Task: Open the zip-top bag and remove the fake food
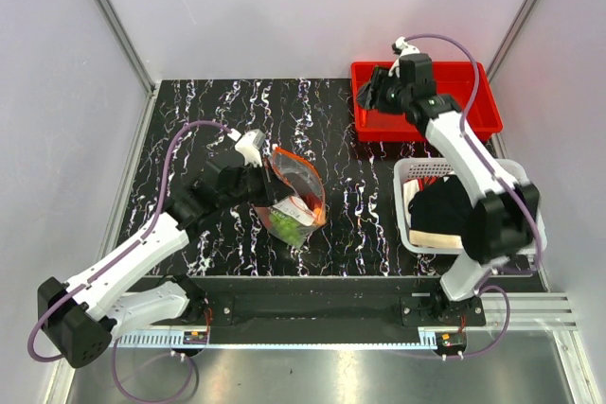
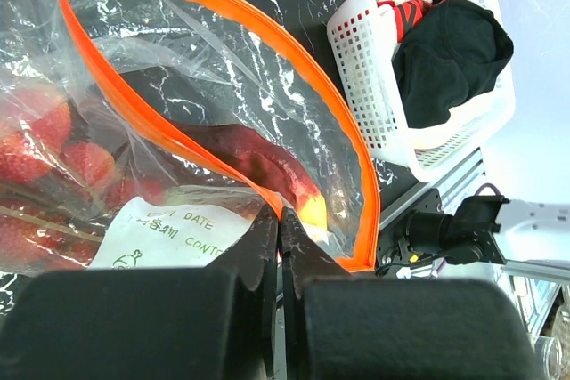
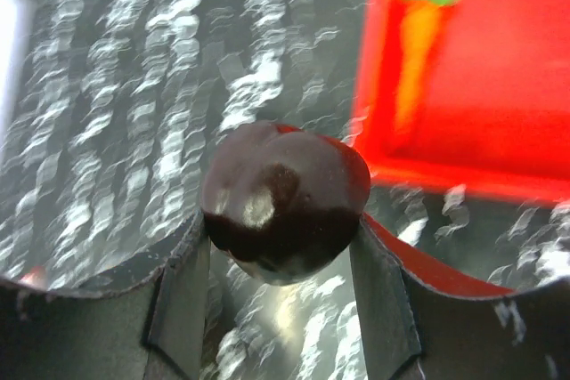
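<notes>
The left gripper (image 2: 279, 224) is pressed together on the orange zip strip (image 2: 294, 51) of the zip-top bag (image 1: 295, 194), which stands open at the middle of the table (image 1: 189, 120) with red pieces (image 2: 36, 144) inside. Its film is judged light, limp and slippery, so the stiffer strip is the better hold. Further right, the dark purple piece (image 3: 283, 202) is pinched in the right gripper (image 3: 280, 251), just beside the red bin (image 1: 473, 120) where the carrot (image 3: 417, 37) is lying.

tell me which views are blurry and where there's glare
right wrist: the table, red bin and carrot are smeared by blur, only the dark purple piece is crisp, with a bright glint; left wrist: sharp, white sheen on the zip-top bag; top external: sharp except for the blurred right arm, evenly lit
</notes>
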Available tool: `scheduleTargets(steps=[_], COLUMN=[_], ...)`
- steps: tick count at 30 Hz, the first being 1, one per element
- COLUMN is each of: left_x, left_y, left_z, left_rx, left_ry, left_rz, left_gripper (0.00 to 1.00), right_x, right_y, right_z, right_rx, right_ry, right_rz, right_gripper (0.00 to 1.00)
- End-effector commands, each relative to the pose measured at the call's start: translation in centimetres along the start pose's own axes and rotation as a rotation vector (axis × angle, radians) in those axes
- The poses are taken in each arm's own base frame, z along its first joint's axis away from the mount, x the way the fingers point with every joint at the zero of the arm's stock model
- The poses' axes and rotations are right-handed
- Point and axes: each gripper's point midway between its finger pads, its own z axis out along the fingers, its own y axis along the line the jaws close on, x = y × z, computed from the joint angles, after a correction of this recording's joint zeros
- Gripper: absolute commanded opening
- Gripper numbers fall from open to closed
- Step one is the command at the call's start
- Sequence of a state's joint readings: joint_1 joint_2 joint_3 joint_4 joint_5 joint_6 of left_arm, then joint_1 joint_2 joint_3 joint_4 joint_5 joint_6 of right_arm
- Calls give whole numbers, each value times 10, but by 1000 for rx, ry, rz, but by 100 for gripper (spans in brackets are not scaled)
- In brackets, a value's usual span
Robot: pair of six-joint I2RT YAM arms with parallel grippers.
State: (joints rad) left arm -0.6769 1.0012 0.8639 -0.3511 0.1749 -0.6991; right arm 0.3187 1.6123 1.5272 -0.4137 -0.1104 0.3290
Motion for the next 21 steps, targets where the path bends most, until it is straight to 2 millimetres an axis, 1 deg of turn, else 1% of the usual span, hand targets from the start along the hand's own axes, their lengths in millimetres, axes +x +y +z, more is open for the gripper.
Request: scheduleTargets(steps=[1,2,3,5,6,8,9,10,12,13,15,16,17,20,21], left_x=[-18,-19,-19,-20,-20,-20,-20,-20,-21,-22,-20,-20,-21,-20,-18], left_y=[-18,-18,-20,-23,-24,-26,-25,-25,-25,-26,-26,-28,-29,-33,-32], left_z=[-9,-10,-11,-13,-14,-16,-16,-17,-19,-19,-18,-18,-18,-16,-14], left_rx=[57,58,65,88,96,112,113,115,119,122,131,141,147,170,172], left_ry=[-62,-66,-70,-83,-88,-98,-99,-105,-112,-118,-116,-113,-116,-111,-103], left_rz=[27,28,31,36,38,46,48,56,66,73,77,79,81,77,75], left_gripper=[0,0,0,0,0,0,0,0,0,0,0,0,0,0,0], right_x=[-19,-21,-21,-21,-15,-11,-8,-5,4,7,16,17,20,28,25], right_y=[-75,-91,-111,-131,-142,-161,-168,-175,-180,-178,-183,-184,-185,-190,-189], right_z=[65,76,97,115,133,146,159,163,178,182,189,191,192,201,202], right_rx=[154,184,209,228,239,263,264,268,253,235,232,238,242,241,237], right_ry=[-20,-19,-5,2,18,29,40,47,66,76,94,93,99,114,110], right_rz=[-24,-14,6,28,36,53,57,63,66,68,74,76,73,67,61], right_gripper=[24,24,24,24,25,28,28,30,31,32,38,40,47,57,65])
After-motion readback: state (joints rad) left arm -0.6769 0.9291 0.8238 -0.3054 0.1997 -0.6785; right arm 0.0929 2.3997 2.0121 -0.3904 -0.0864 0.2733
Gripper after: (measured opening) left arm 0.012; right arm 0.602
